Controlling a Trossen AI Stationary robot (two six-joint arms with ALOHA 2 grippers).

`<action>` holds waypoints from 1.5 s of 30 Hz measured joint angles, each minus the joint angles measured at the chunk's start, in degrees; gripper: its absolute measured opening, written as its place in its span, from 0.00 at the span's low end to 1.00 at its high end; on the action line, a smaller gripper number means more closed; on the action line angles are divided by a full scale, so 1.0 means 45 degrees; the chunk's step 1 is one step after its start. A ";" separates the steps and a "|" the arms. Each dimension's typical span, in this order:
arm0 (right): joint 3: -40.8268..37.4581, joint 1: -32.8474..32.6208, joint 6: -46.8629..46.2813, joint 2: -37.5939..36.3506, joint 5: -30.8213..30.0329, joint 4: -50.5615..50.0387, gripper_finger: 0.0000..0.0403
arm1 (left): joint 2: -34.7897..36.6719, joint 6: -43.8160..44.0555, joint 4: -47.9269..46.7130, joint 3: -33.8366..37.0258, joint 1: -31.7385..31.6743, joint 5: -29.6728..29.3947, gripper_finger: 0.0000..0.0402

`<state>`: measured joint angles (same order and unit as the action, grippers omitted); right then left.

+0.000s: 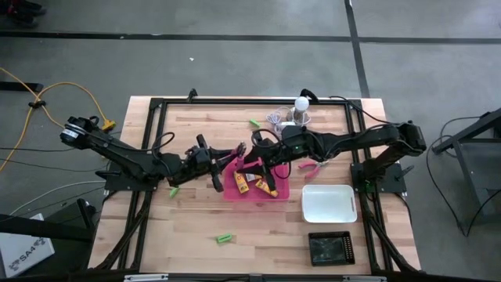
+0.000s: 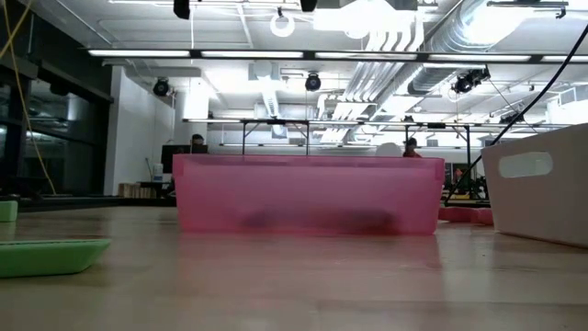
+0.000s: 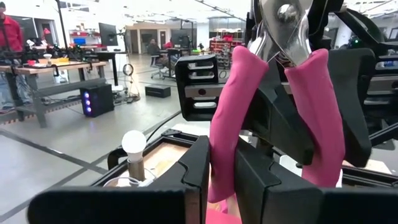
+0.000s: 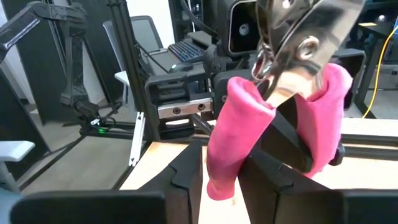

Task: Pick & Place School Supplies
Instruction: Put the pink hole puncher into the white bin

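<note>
Wood table [image 1: 196, 219], grey floor [image 1: 235, 63]; open workshop behind.

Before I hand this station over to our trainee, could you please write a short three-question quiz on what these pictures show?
1. Multiple choice: what does the left end effector grip?
A. a green stick
B. a pink-handled tool
C. the light bulb

2. True or false: the right end effector hangs open over the white tray.

3. Short answer: which tray holds the yellow blocks?

Key:
1. B.
2. False. Its fingers are closing on a pink handle of the pink-handled tool, over the pink tray.
3. The pink tray.
</note>
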<state>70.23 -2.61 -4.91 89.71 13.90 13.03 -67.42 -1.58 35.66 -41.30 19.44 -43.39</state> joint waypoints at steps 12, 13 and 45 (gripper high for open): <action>0.0001 -0.0004 0.0005 -0.0005 0.0057 -0.0324 0.12 | -0.0005 -0.0034 -0.0049 0.0005 0.0000 0.0046 0.11; 0.0001 -0.0005 0.0005 -0.0005 0.0057 -0.0330 0.13 | -0.0005 -0.0032 -0.0046 0.0005 0.0000 0.0041 0.11; 0.0001 -0.0005 0.0000 -0.0010 0.0311 -0.0512 0.09 | 0.0005 -0.0913 -0.0197 0.0005 0.0074 0.0013 0.37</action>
<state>70.24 -2.63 -4.91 89.67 15.30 10.73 -67.40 -5.69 34.77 -41.28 19.78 -43.33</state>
